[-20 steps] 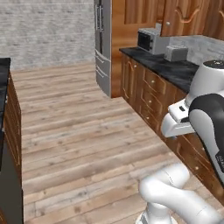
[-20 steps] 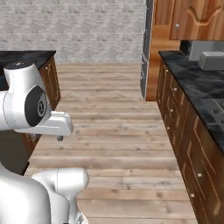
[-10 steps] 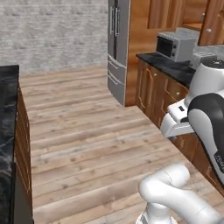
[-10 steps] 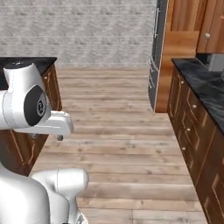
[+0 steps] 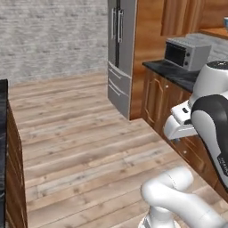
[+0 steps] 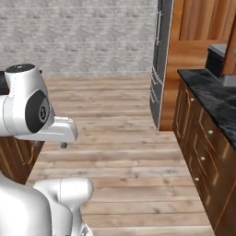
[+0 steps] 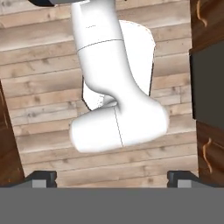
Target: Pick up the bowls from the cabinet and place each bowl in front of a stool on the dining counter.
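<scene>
I see a wide plank wood floor running between the two sides of the kitchen, with a grey brick wall closing the far end. In the left base view, a tall steel refrigerator stands against a reddish-brown wooden panel, and just beside it begins a black marble counter over brown lower cabinets. A silver microwave sits on that counter. Above it I note the wooden wall cabinet, and at the top right edge of the same view a small pale blue-white sliver that may be one of the bowls; it is too cropped for me to confirm. The second bowl I cannot locate.

In the right base view the same refrigerator and counter lie to the right, with small round knobs on the drawer fronts below.

At the left edge of the left base view I record the dark top and wooden side of the dining counter; its brown side also shows at the lower left of the right base view.

In the hand view the gripper points down at the floor. Its two dark fingertips stand far apart at the bottom corners, with nothing between them: I report it spread wide and holding nothing.
</scene>
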Available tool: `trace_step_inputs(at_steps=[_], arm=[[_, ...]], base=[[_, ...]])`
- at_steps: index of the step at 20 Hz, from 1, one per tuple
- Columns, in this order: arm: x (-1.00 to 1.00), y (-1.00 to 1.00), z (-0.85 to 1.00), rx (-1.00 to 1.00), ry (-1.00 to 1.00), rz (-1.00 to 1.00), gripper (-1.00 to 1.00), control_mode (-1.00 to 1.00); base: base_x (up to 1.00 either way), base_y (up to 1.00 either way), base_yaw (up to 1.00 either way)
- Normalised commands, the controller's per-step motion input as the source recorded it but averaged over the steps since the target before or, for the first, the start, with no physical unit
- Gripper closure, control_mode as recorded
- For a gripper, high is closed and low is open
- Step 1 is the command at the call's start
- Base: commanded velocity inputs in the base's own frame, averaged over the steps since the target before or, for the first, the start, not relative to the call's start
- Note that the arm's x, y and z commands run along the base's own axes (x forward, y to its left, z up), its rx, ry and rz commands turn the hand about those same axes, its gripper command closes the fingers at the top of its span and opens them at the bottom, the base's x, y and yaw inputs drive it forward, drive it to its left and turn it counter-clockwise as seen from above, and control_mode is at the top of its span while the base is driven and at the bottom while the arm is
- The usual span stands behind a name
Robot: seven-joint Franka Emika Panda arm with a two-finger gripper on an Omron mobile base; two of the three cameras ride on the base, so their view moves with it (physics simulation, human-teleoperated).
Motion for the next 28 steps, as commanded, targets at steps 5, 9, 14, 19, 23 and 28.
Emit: trace_step_inputs(at_steps=[5,9,14,19,23,28], arm=[[0.0,0.0,0.0,0.0,0.0,0.0,-1.0,1.0],[0.0,0.0,0.0,0.0,0.0,0.0,-1.0,1.0],[0.0,0.0,0.0,0.0,0.0,0.0,-1.0,1.0],[0.0,0.0,0.0,0.0,0.0,0.0,-1.0,1.0],[0.0,0.0,0.0,0.0,0.0,0.0,-1.0,1.0],[0.0,0.0,0.0,0.0,0.0,0.0,-1.0,1.0]], base=[[1.0,0.19,-0.2],[1.0,0.28,-0.3],[1.0,0.19,-0.36],[1.0,0.14,-0.53],[0.82,0.0,-0.75],[0.63,0.0,-0.79]])
